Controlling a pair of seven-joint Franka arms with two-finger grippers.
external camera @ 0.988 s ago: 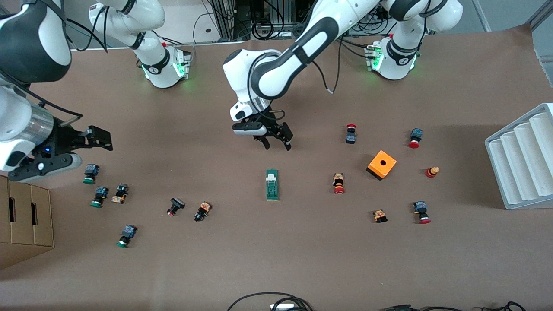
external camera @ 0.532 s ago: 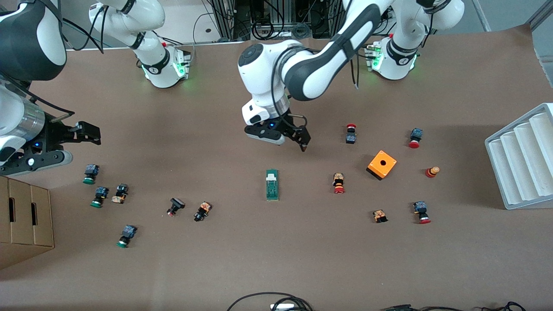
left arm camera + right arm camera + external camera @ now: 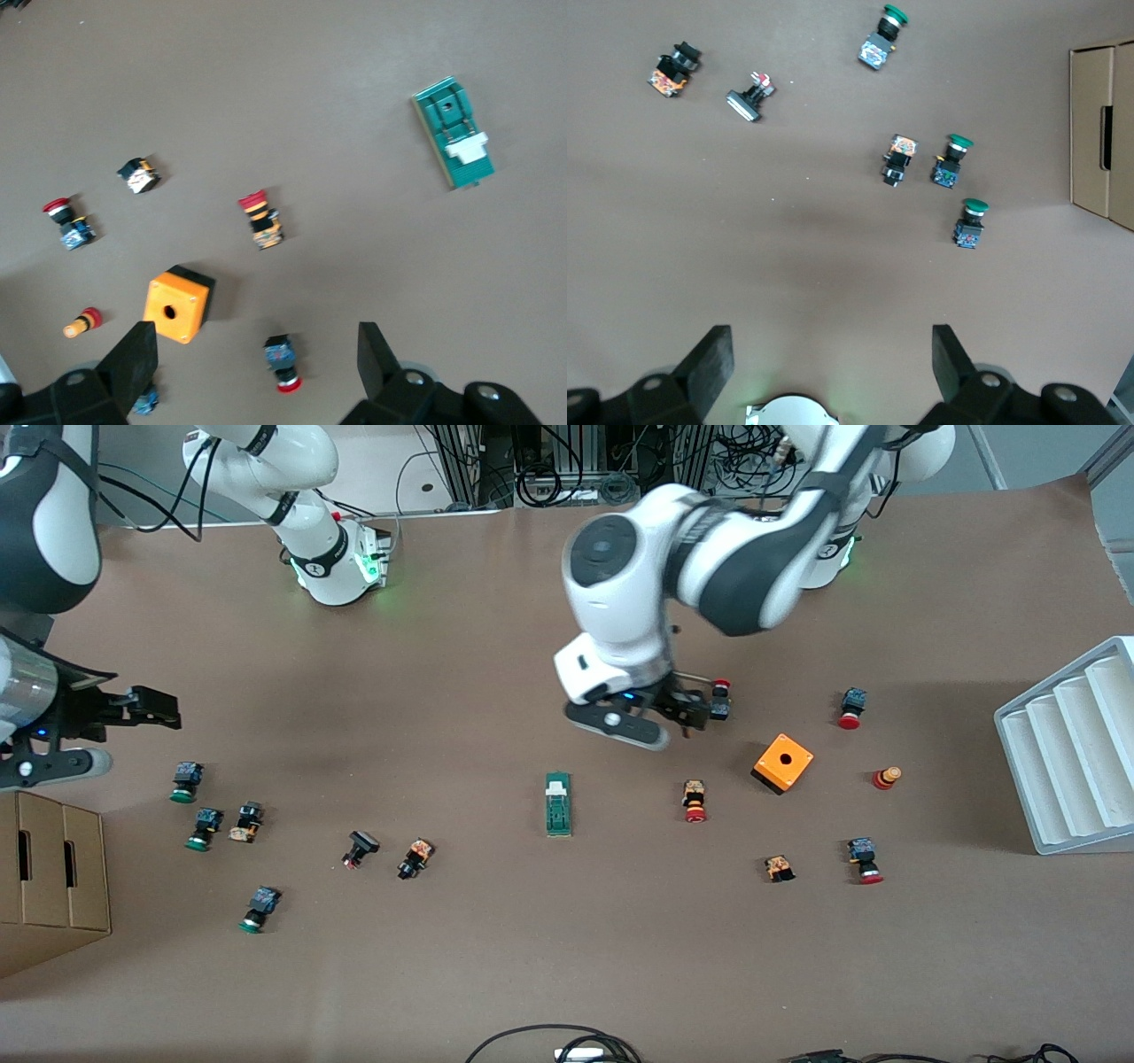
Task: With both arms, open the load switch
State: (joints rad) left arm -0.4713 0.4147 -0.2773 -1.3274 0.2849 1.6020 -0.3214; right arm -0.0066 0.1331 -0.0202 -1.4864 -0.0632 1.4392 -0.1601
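Note:
The load switch (image 3: 558, 804), a narrow dark-green block with a white sliding piece, lies flat mid-table with nothing touching it. It also shows in the left wrist view as the load switch (image 3: 453, 133). My left gripper (image 3: 687, 713) hangs open and empty in the air over the table, toward the left arm's end from the switch, above a red-capped button (image 3: 719, 700). In its wrist view the left gripper (image 3: 254, 359) has that button (image 3: 283, 363) between its spread fingers, far below. My right gripper (image 3: 155, 707) is open and empty at the right arm's end, and the right gripper (image 3: 830, 359) looks down on several buttons and the cardboard box.
An orange cube (image 3: 783, 763) and several red-capped buttons lie toward the left arm's end. Several green-capped buttons (image 3: 184, 781) lie toward the right arm's end. A cardboard box (image 3: 53, 877) and a white ribbed tray (image 3: 1072, 753) stand at the two ends of the table.
The left gripper has swung away from the spot over the switch toward the left arm's end, turning as it went. The right gripper has drawn back toward its own end. Both stayed open.

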